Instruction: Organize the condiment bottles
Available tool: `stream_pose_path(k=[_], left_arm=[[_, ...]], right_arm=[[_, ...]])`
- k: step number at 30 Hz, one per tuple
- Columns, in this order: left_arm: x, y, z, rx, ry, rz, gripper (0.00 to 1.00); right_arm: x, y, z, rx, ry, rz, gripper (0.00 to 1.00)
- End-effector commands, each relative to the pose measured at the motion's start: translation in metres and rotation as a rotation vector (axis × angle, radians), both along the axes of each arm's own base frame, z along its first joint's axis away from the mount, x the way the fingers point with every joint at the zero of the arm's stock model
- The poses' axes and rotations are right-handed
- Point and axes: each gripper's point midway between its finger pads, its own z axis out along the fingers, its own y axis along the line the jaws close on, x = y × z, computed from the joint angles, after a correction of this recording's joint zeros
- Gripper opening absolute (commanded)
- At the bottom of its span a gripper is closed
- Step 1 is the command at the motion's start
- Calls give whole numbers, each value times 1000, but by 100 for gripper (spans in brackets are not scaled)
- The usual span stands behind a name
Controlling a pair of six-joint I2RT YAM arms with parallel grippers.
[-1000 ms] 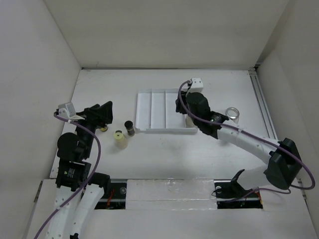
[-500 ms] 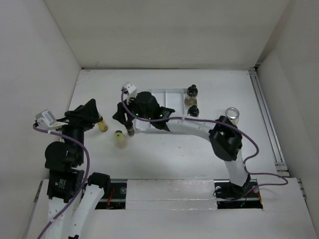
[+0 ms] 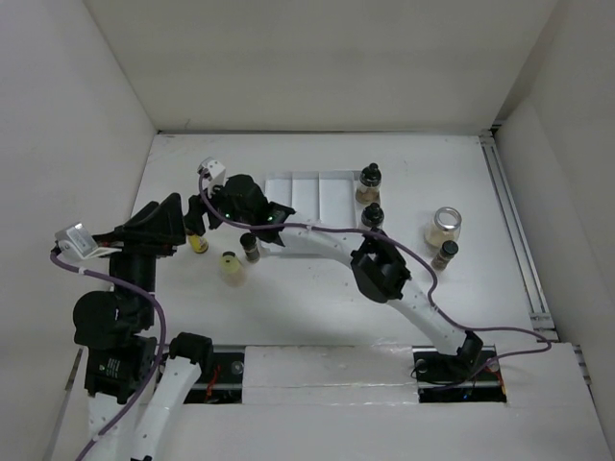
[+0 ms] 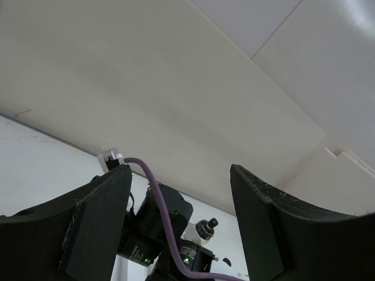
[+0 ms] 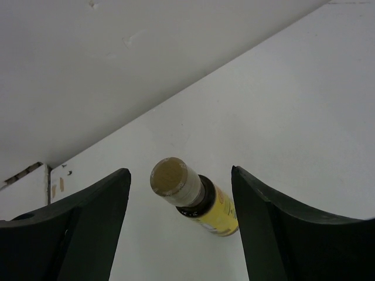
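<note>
Right arm is further left than 0.5 s ago: off the tray (image 3: 306, 188), now at the yellow bottle (image 5: 202, 202). Bottle stands upright on the table, left of the tray. Right gripper (image 5: 179, 171) released, fingers either side of it, not touching. Left gripper (image 4: 180, 172) released, empty. Step: approach for pick. Next, likely: lower, clench on the body, carry to tray.

Top view high over the near edge, looking down on the whole table (image 3: 307, 307), left wrist view tilted up at the far wall (image 4: 146, 88), right wrist view low, close on a standing yellow bottle (image 5: 199, 202), shared with top view.
</note>
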Motion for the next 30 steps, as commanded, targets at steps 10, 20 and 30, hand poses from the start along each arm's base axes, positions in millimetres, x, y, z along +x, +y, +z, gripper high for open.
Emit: stream_pose_path(k=[10, 20, 30], left_arm=[[-5, -3, 2, 23, -48, -14, 64], [-3, -3, -2, 30, -56, -11, 65], [0, -4, -8, 30, -56, -11, 65]], right_arm=[[-5, 24, 11, 38, -48, -49, 71], [14, 17, 13, 86, -35, -179, 39], [6, 1, 61, 214, -24, -199, 31]])
